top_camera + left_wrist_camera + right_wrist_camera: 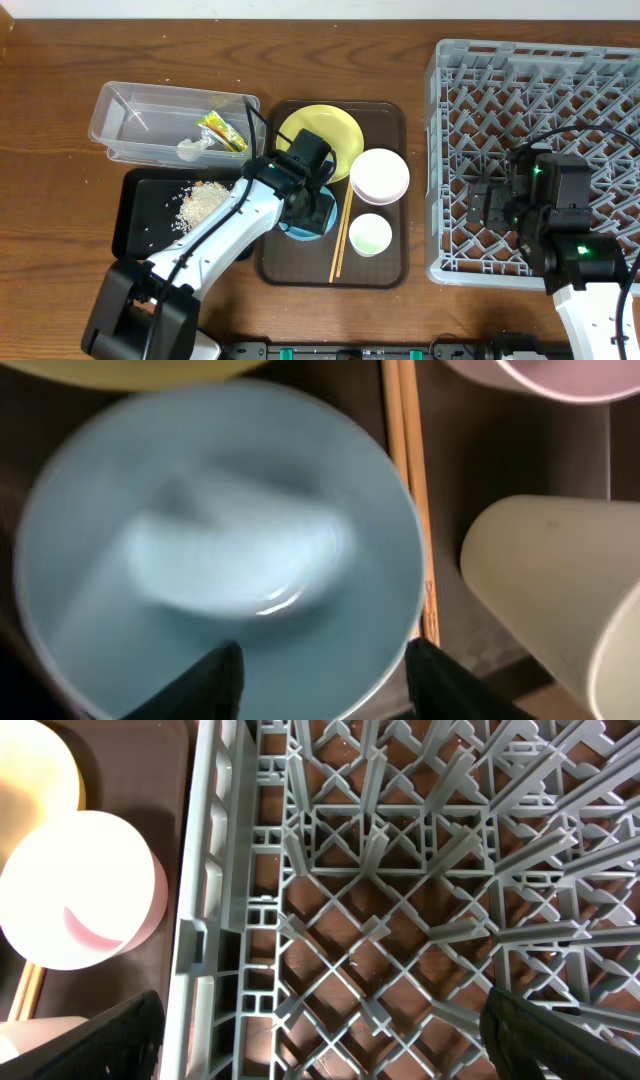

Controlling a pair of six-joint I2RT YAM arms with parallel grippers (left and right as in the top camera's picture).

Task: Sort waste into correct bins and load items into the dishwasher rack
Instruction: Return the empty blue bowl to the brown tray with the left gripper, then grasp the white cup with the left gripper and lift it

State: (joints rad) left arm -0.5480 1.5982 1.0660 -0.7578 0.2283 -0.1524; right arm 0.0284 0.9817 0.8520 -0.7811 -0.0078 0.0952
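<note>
Left wrist: left jaws partly open over the light blue bowl point(220, 550).

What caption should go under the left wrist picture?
Left gripper, jaws parted, above a round light blue bowl beside thin wooden chopsticks and a small pale cup.

Brown tray point(300, 262) on a wood table point(50, 60)
Tray lies flat near the table's middle, with rounded corners and a raised rim
</note>
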